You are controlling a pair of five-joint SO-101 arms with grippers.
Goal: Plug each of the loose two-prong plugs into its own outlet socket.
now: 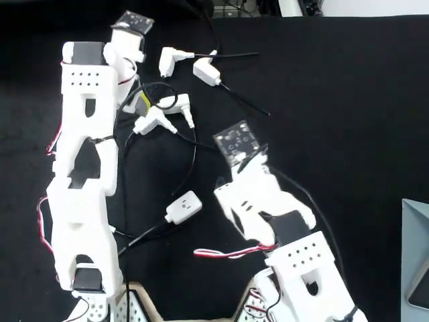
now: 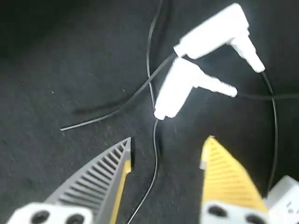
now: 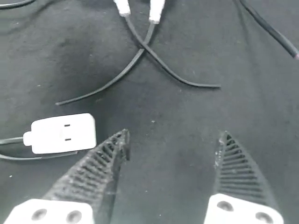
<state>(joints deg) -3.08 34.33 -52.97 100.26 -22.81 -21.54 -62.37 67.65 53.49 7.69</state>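
**High view.** On the black cloth (image 1: 348,134) a white outlet socket (image 1: 184,206) lies with its slotted face up. Its black cable (image 1: 144,235) runs off toward the arms' bases. The left arm (image 1: 84,168) stands to the left of the socket and the right arm (image 1: 268,201) just to its right. Four white plugs lie beyond the socket, away from the bases, and none is in it. The nearest plug (image 1: 153,121) and the second plug (image 1: 175,104) lie close together. The third plug (image 1: 206,70) and the farthest plug (image 1: 171,60) lie farther out still. A grey object (image 1: 415,255) sits well to the socket's right.

**Left wrist view.** The left gripper (image 2: 169,140) is partly open, one finger grey (image 2: 105,172) and the other yellow (image 2: 224,177), and it holds nothing. The nearest plug (image 2: 177,88) and the second plug (image 2: 212,32) lie touching each other just ahead of the fingertips. A thin cable (image 2: 154,154) runs between the fingers.

**Right wrist view.** The right gripper (image 3: 175,134) is spread and grips nothing. The outlet socket (image 3: 60,133) lies just beside one dark finger (image 3: 100,163). Two crossed cables (image 3: 145,49) lie on the cloth a little beyond it.
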